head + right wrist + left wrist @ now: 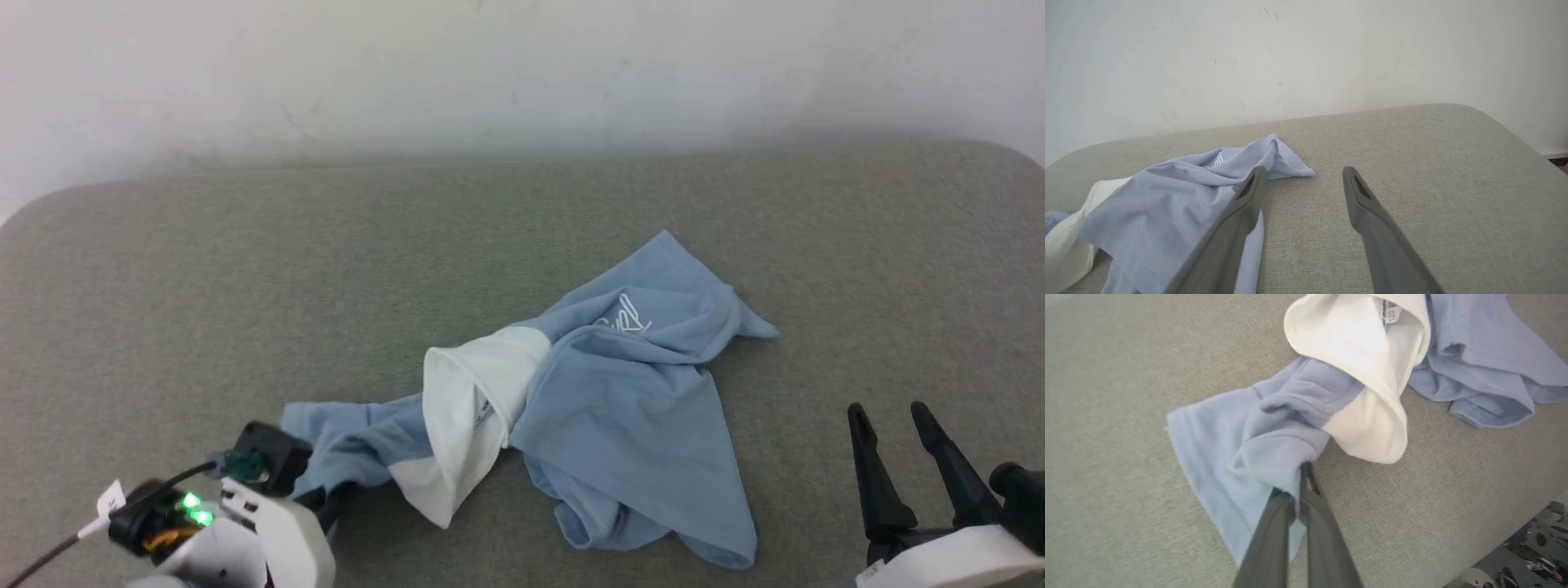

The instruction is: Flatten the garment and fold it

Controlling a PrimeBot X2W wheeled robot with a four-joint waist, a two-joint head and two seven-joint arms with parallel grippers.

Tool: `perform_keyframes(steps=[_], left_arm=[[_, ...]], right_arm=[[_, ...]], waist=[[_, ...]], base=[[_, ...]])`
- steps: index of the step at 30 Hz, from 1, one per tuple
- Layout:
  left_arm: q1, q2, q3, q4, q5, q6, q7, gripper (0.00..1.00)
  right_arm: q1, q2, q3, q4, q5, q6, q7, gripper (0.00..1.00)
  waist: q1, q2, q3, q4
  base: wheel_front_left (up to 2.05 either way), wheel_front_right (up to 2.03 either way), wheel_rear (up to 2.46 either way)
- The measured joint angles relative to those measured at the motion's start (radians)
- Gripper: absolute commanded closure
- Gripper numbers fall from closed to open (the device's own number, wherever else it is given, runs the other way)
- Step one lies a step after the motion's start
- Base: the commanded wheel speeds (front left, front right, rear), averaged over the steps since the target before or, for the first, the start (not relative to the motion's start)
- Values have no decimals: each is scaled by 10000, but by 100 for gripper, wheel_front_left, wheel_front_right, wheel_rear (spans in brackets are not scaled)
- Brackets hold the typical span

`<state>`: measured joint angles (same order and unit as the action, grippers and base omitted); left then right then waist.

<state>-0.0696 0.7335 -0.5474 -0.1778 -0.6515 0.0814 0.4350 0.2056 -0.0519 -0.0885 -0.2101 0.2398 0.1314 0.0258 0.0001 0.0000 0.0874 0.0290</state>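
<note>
With my left pincer (pixel 1303 477) clamped on an edge of the garment (pixel 620 384), twisted on the bench (pixel 245 286), and the right pincer (pixel 887 410) apart beside it, I feared a one-sided pull might slip or tighten the twist

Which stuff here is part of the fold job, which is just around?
Job: T-shirt, crumpled; left end effector, shut on it; right end effector, open, apart from it.
Just around: grey table top; white wall.
</note>
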Motion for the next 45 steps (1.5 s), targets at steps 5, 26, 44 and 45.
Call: perform_keyframes(steps=[5,26,44,45], left_arm=[[-915,474,119,-1950,462,4,817,100],[-3147,-1122,2713,5484,-1975,493,-947,100],[-3829,-2545,2786,6803,-441,117,-6658,0],[-3628,-2600,2780,6495,-242,234,-6767,0]], right_arm=[[65,-2,-25,12,2,0,48,0],[-702,2,320,-36,-105,0,167,0],[-1254,-2,477,487,-184,2,314,0],[-1267,4,491,589,-146,2,382,0]], waist=[[0,0,-182,405],[1,0,948,-73],[-1,0,1375,-702],[-1,0,1271,-665]], base=[[0,0,0],[0,0,0],[0,0,0],[0,0,0]])
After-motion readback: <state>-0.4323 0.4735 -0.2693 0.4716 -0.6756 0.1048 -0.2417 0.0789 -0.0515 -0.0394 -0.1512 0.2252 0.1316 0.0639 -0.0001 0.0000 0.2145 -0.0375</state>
